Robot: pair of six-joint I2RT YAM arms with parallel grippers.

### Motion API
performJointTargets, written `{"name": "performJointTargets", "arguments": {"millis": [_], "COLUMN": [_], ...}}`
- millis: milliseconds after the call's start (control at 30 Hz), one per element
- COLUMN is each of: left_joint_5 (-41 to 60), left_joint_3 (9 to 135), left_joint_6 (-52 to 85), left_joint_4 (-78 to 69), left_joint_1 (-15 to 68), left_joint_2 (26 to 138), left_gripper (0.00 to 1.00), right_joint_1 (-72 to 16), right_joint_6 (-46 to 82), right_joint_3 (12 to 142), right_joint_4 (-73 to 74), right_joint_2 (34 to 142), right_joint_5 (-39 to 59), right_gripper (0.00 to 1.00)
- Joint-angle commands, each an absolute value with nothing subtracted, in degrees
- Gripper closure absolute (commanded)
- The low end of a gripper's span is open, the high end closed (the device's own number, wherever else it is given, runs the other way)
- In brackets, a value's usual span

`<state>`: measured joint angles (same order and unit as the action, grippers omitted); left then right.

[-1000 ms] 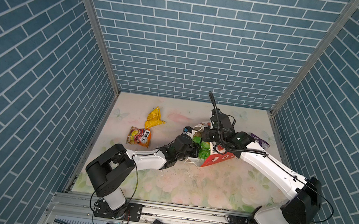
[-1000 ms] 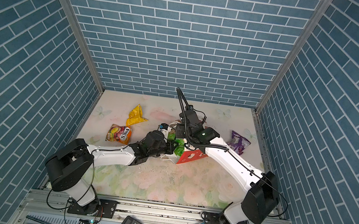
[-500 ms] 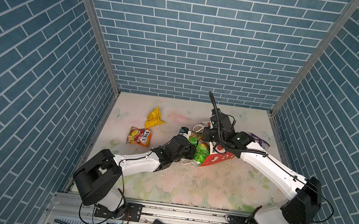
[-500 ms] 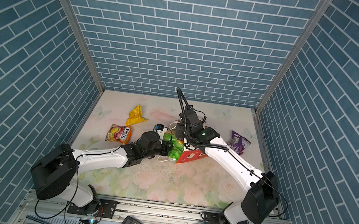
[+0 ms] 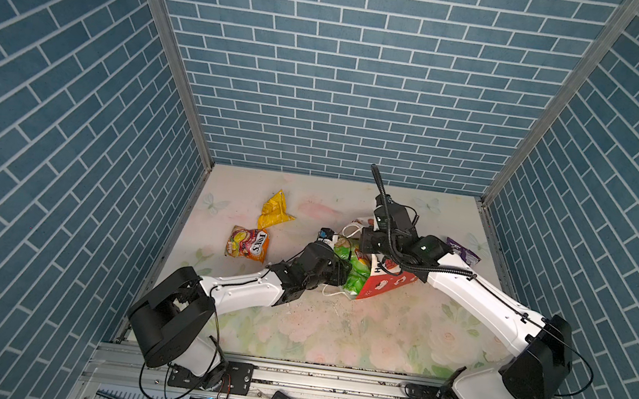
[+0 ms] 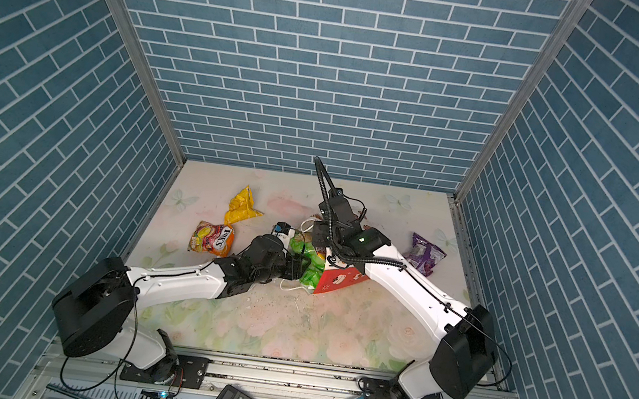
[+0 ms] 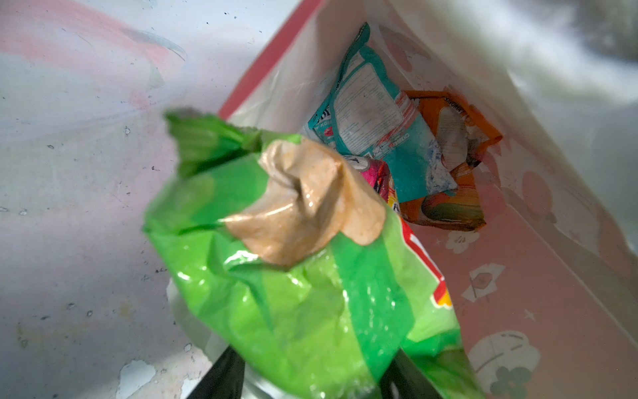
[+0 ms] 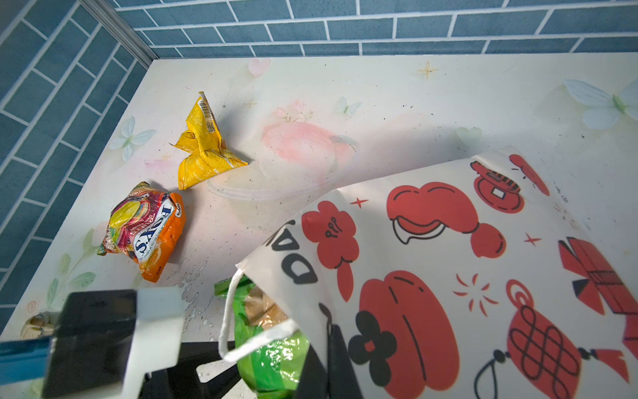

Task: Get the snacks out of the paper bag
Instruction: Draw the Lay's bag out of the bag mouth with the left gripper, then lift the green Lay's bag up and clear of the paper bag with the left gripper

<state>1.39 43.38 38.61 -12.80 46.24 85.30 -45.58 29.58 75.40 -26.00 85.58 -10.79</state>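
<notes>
The green packet pokes out of the paper bag.
The left gripper has its fingers apart, one each side of the green packet. It looks slippery and could slide in deeper. The right gripper pinches the bag's top edge; if that slips, the mouth flops shut. A teal packet and an orange packet sit farther inside. Bare table lies open in front.

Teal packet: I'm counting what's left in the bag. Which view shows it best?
The left wrist view: it looks into the paper bag and shows the teal packet overlapping an orange packet. Both top views and the right wrist view show none of it.
</notes>
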Motion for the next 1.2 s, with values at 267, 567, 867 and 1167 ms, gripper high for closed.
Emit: {"name": "performJointTargets", "arguments": {"millis": [267,567,867,1167], "left_joint_5": [11.5,13.1,10.9,7.8], "left_joint_3": [42.4,42.4,41.2,40.2], "left_joint_6": [44.7,45.8,44.3,42.6], "left_joint_4": [-20.7,-22.6,-20.0,-17.1], "left_joint_1": [42.5,42.0,42.0,41.9], "left_joint_2": [89.8,90.5,87.0,81.8], "left_gripper": [0.55,0.89,0.99,1.0], "right_joint_1": [-45.4,-45.4,-45.3,-45.4], "right_joint_6": [30.1,30.1,30.0,30.1], "right_joint_3": [74.4,73.8,73.6,73.3], "right_joint_4": [-25.2,-24.8,-24.6,-24.7], "right_joint_2": [84.7,84.5,84.6,84.1], "right_joint_5": [-11.1,-11.2,-11.5,-11.4], "right_gripper": [1.0,1.0,1.0,1.0]}}
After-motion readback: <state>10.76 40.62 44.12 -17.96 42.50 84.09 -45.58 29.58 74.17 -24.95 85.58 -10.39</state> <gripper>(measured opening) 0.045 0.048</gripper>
